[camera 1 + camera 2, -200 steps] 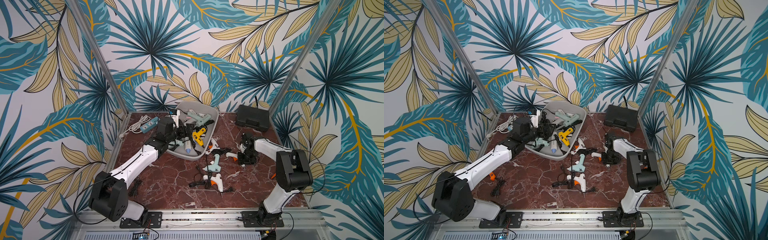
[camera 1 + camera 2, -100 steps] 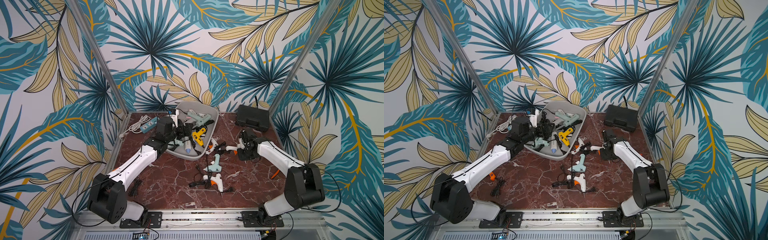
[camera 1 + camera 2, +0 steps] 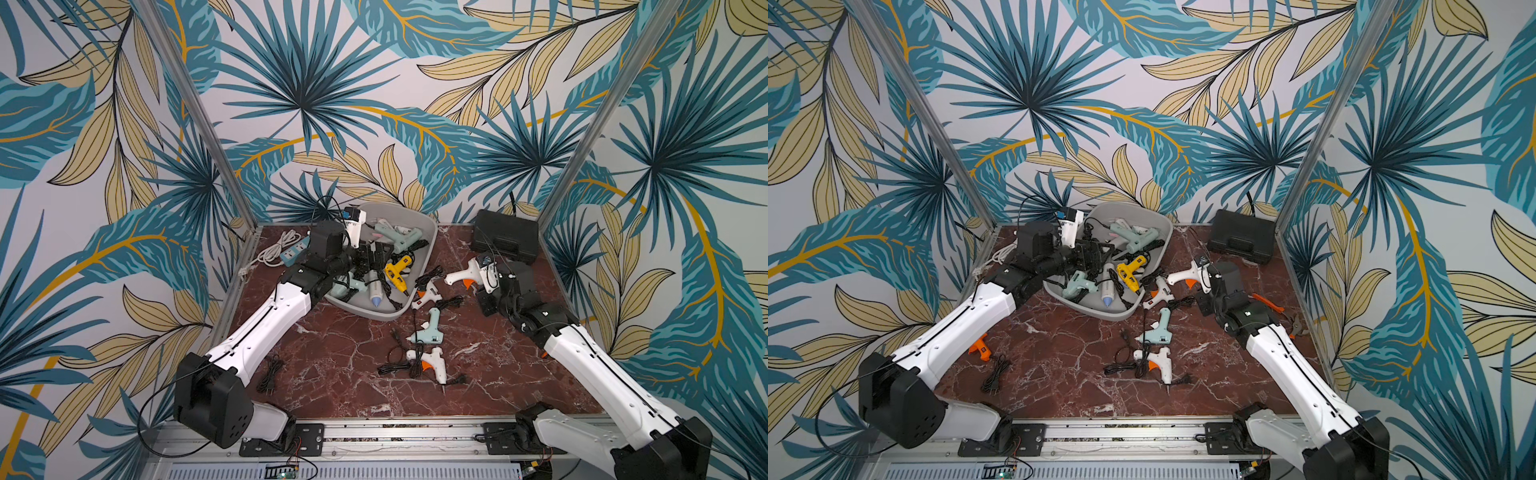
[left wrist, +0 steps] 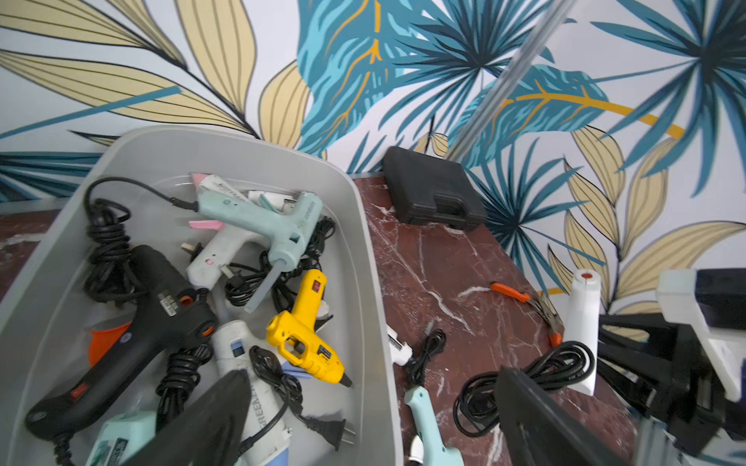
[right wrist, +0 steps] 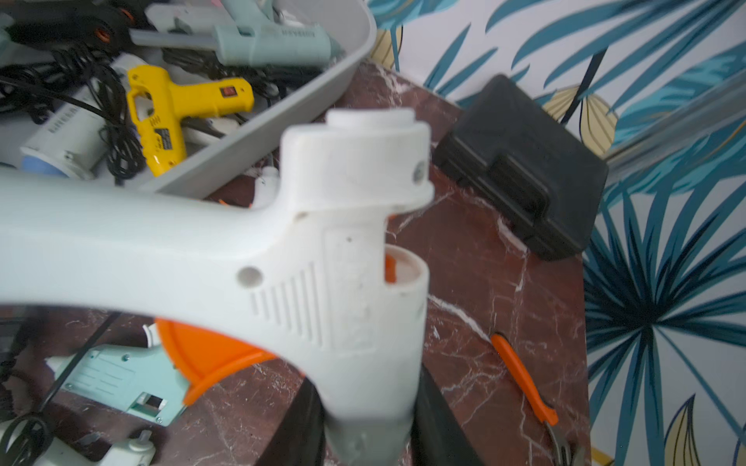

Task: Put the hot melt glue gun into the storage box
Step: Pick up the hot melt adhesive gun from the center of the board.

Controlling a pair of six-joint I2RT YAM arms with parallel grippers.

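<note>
Our right gripper [image 5: 365,427] clamps a white hot melt glue gun [image 5: 323,262] by its handle, lifted off the table [image 3: 332,353] beside the grey storage box [image 3: 374,314], likely to clear its rim, while our left gripper [image 3: 371,261] hangs wide open over the box.

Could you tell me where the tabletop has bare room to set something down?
Bare marble lies in front of the storage box, between the left arm and the pale blue glue gun; also between that box and the black case. Crowded: guns and cords by the box's near corner.
</note>
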